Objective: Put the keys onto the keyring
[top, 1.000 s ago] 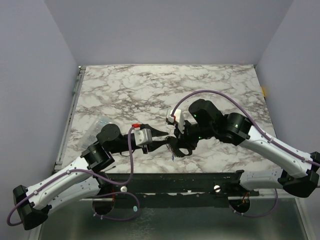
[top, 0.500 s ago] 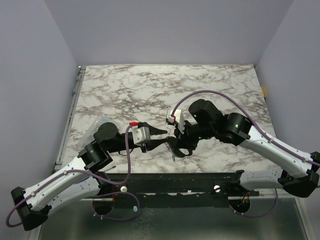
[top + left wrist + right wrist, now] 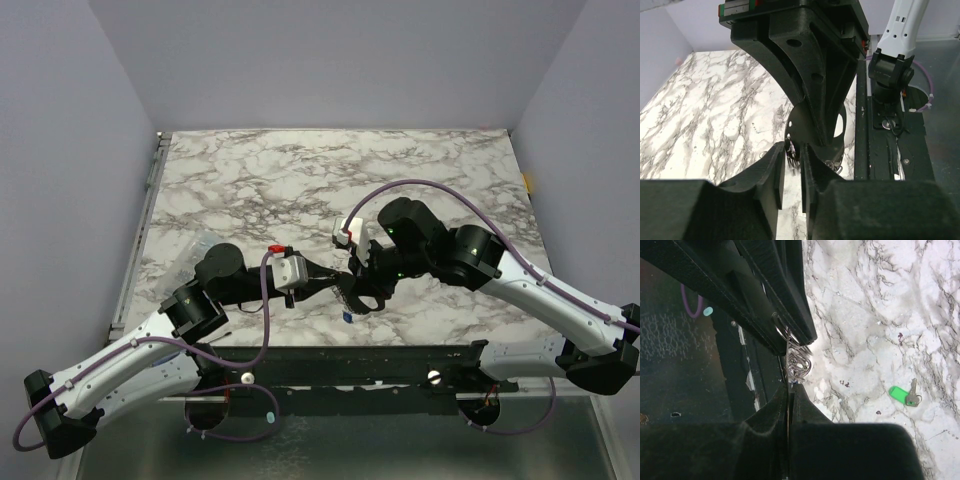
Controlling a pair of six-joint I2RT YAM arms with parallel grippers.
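Progress partial at best: right gripper (image 3: 790,386) pinched together on keyring (image 3: 799,364), left gripper (image 3: 794,151) narrowly apart at it, hold unclear; green key (image 3: 900,394) lies loose on table (image 3: 865,305), well apart, not yet threaded.

The left gripper (image 3: 338,277) has shifted right, perhaps nearer the keyring (image 3: 799,362).

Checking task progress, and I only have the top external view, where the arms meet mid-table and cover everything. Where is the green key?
Observer: In the right wrist view the green key lies loose on the marble table, apart from the keyring.
Reviewer: Is anything gripping the keyring?
Observer: Yes. The right gripper has its jaws shut on the flat black plate of the keyring, which is held clear of the table.
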